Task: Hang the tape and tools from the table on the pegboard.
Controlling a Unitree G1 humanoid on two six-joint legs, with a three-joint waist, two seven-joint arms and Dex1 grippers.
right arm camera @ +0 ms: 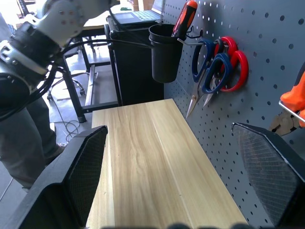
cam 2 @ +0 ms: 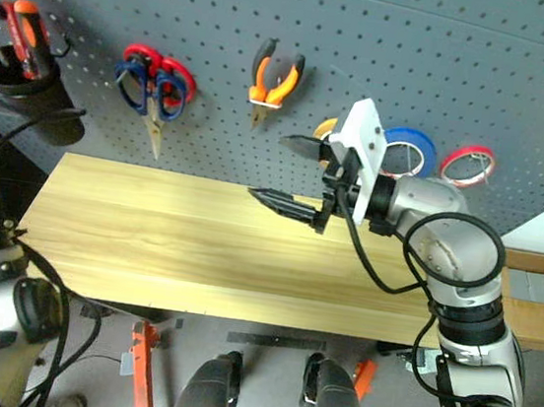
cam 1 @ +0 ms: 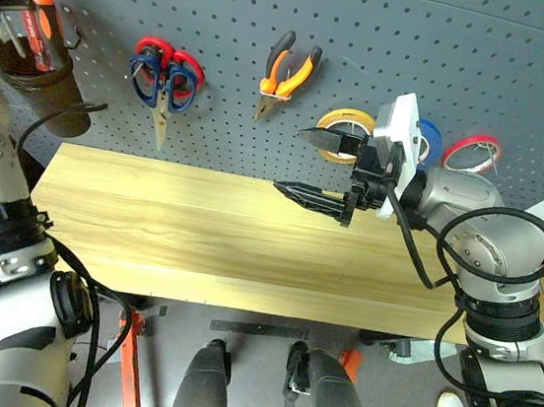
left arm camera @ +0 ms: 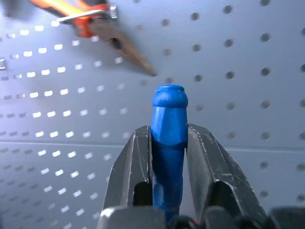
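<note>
- Your left gripper (left arm camera: 167, 143) clamps the blue screwdriver (left arm camera: 168, 138) before the pegboard (left arm camera: 248, 95), near the hung pliers (left arm camera: 95, 24).
- Your right gripper (cam 1: 318, 169) gapes empty above the table (cam 1: 199, 234).
- You will find no legible writing.

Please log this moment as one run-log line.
left claw: shut on blue-handled screwdriver | right claw: open | table: bare

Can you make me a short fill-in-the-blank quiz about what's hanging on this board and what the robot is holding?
1. The left end effector is shut on a screwdriver with a ____ handle.
2. The right end effector is ____ and holds nothing.
3. The pliers hang on the ____.
4. The black cup holds a screwdriver with an ____ handle.

Missing words: blue; open; pegboard; orange
</note>
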